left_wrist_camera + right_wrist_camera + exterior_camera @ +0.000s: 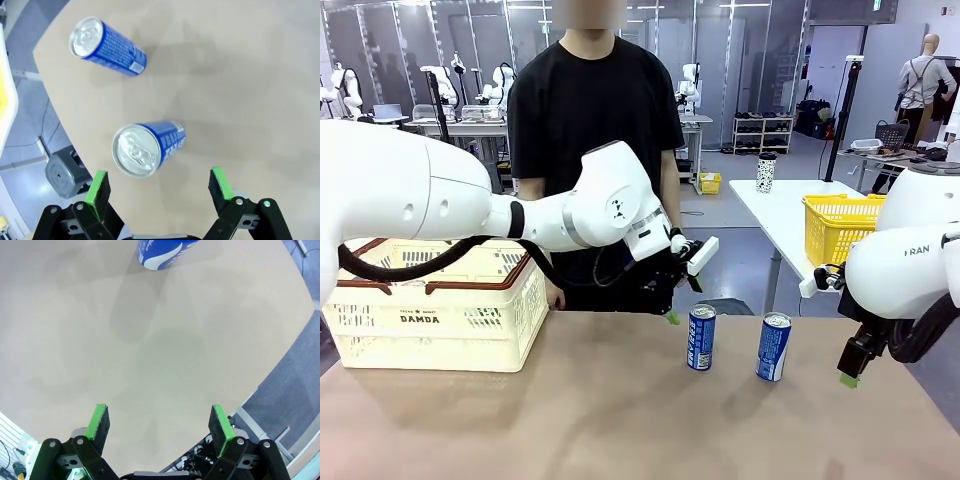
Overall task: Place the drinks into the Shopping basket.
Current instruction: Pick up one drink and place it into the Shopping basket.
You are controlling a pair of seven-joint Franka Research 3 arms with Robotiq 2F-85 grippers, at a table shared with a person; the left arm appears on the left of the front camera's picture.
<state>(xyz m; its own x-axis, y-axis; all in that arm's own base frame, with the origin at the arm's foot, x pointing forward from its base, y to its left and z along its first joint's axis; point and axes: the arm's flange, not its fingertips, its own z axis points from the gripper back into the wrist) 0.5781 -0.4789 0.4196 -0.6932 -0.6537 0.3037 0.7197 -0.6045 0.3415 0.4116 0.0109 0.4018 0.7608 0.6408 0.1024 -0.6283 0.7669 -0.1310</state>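
Observation:
Two blue drinks cans with white lettering stand upright on the tan table, one [701,337] left of the other [773,347]. My left gripper [670,308] hangs open just above and to the left of the left can. From the left wrist the nearer can [145,149] sits slightly ahead of the open gripper [160,182], a little left of centre, and the second can [107,46] stands farther off. My right gripper [849,368] is open and empty to the right of the cans; its wrist view has the gripper [159,422] over bare table with a can [162,252] at the top edge. The cream Shopping basket [435,325] stands at the left.
A person in a black shirt stands at the far side of the table, one hand near the Shopping basket's corner. A bright yellow basket [840,225] sits on a white side table at the right. The table's far edge runs just behind the cans.

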